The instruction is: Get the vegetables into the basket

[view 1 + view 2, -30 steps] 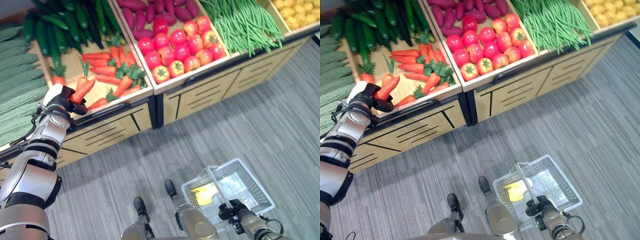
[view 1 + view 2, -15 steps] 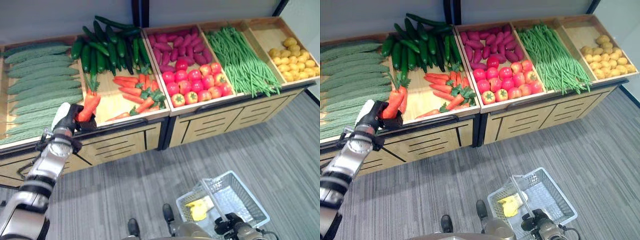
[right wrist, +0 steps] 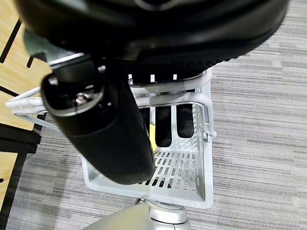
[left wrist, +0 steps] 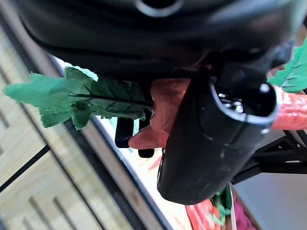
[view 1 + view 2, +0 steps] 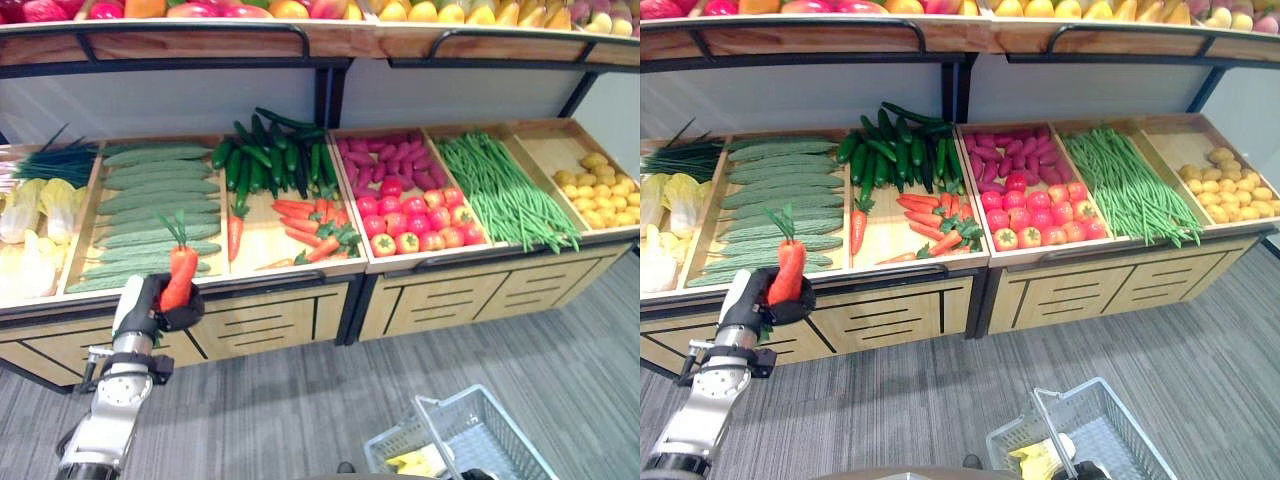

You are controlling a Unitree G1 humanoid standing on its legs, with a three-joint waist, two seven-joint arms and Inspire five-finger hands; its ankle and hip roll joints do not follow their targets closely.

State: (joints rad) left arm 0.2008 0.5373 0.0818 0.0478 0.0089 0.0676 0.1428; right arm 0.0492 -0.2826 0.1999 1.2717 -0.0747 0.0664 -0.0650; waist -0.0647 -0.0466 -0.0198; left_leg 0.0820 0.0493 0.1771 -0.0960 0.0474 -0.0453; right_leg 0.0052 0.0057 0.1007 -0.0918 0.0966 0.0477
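We hold two carrots (image 5: 179, 279) with our left hand (image 5: 150, 308), fingers curled around them; our right hand (image 3: 115, 139) grips the basket (image 5: 1120, 430) handle; dropping it in remains.

My left arm reaches up and forward from the lower left, wrist straight. My left robot hand (image 5: 150, 305) is raised, fingers and thumb curled tight around two carrots (image 5: 179, 277), one held upright. My right robot hand (image 3: 115, 129) hangs low, fingers wrapped round the basket (image 3: 192, 177) handle.
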